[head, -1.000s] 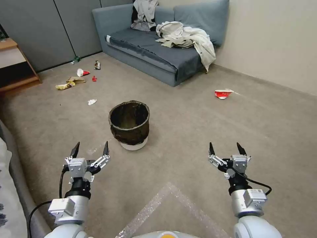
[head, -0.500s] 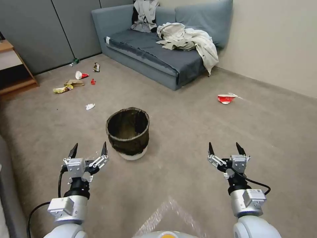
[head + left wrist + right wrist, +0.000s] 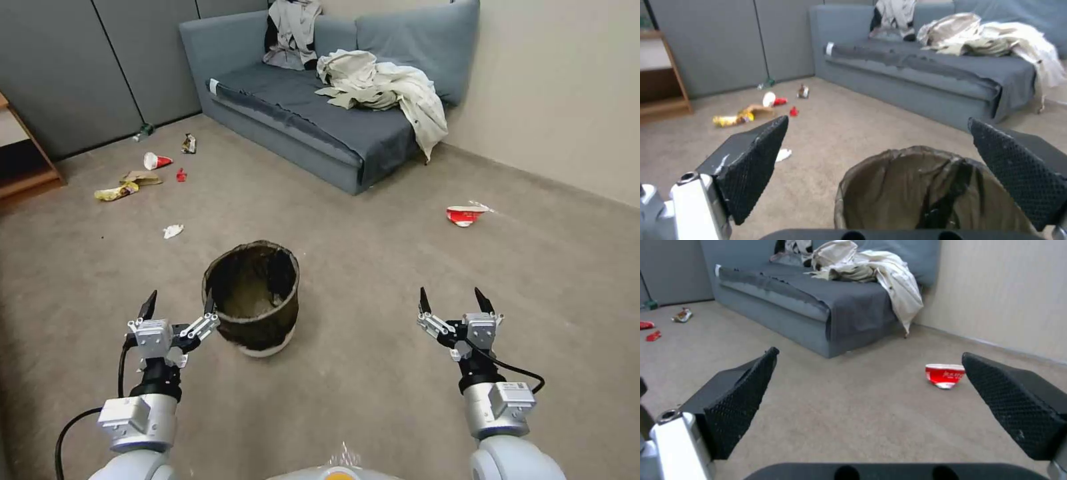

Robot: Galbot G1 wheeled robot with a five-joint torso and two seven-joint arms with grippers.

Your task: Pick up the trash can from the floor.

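**Where things lie**

The trash can stands on the floor, just before the left claw. The right claw hangs well to its right. Behind stands a sofa; litter, perhaps wrappers, lies far left, a cup far right.

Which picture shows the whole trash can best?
The head view: the trash can appears whole there, from dark liner rim to white base, standing on the floor beside the open left gripper. The left wrist view shows its open top close up. The right wrist view faces the sofa.
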